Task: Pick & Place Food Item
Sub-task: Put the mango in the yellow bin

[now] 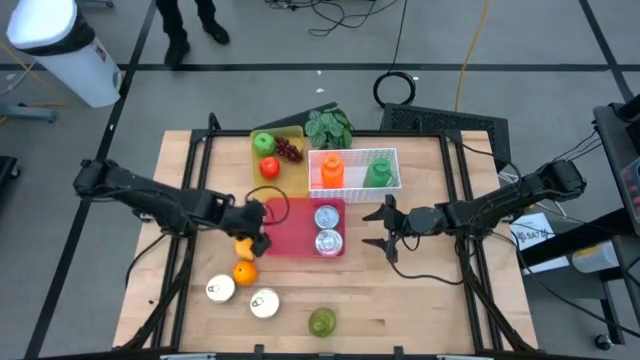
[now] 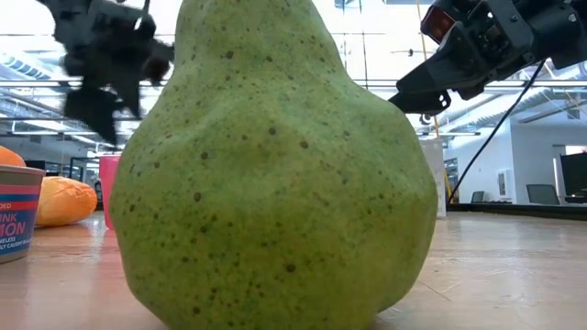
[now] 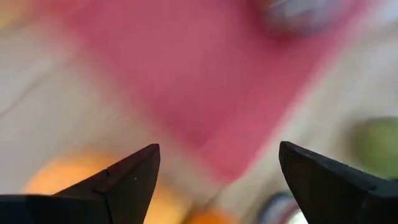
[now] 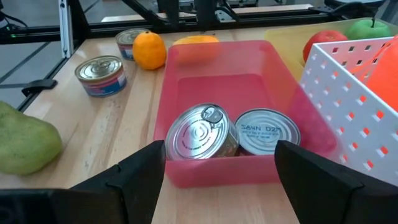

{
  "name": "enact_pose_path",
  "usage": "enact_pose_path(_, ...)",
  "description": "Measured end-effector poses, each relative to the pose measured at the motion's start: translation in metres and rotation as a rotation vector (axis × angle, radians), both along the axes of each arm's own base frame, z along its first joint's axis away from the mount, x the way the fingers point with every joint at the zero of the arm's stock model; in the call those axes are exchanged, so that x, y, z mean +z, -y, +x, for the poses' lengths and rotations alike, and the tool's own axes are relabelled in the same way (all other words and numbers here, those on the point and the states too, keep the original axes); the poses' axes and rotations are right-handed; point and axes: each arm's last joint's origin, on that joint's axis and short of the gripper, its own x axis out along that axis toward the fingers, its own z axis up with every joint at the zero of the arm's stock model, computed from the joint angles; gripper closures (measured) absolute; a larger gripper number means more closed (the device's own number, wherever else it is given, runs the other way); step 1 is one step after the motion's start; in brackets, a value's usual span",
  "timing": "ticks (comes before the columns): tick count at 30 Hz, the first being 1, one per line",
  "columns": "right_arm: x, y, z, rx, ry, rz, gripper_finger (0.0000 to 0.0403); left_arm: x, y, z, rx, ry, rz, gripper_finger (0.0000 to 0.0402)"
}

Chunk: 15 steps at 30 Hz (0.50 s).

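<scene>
The left gripper [image 1: 258, 238] hangs at the left edge of the red bin [image 1: 290, 232], its fingers [image 3: 134, 177] spread apart with nothing between them — directly under it lies a yellow-orange food item [image 1: 243, 247], partly hidden, on the wooden table [image 1: 420, 300], and whether the fingers touch it cannot be told. Just below that sits an orange [image 1: 244, 272], and nearer the table's front edge stand two small cans [image 1: 221, 290] side by side. A green pear [image 1: 321, 321] lies alone near the front edge, so near the low camera that it fills most of that view. The right gripper [image 1: 384, 228] waits just off the red bin's right side, jaws parted and empty, facing the bin. Inside the bin two silver-topped cans [image 4: 202, 134] lie touching each other at its right end. Behind the bin a white perforated basket [image 1: 392, 155] holds an orange item [image 1: 332, 170] and a green item [image 1: 378, 172]; beside it a yellow tray [image 1: 294, 133] carries a green apple [image 1: 263, 143], a red apple [image 1: 269, 167] and dark grapes [image 1: 289, 151], with a leafy green bunch [image 1: 329, 127] just behind the basket.
</scene>
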Motion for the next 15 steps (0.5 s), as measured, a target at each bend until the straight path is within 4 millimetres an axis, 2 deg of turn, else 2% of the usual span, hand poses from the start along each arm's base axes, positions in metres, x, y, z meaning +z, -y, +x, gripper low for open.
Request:
enact_pose_path(2,0.0,0.0,0.0,0.0,-0.001,0.0,0.0119,0.005,0.002,-0.01,0.108,-0.166,0.018,0.0062)
enact_pose_path(4,-0.001,0.0,0.0,0.001,-0.007,-0.002,0.0119,0.009,0.007,-0.015,0.189,-0.243,0.035,0.0062)
enact_pose_path(7,-0.001,0.0,0.0,0.001,-0.008,-0.001,0.0119,0.005,0.013,-0.025,0.314,-0.312,0.042,0.0062)
enact_pose_path(11,-0.001,0.0,0.0,-0.002,-0.006,0.013,0.0119,-0.015,0.017,-0.031,0.501,-0.385,0.033,0.0062)
enact_pose_path(15,-0.001,0.0,0.0,-0.005,-0.008,0.024,0.0119,-0.034,0.02,-0.031,0.61,-0.448,0.033,0.0062)
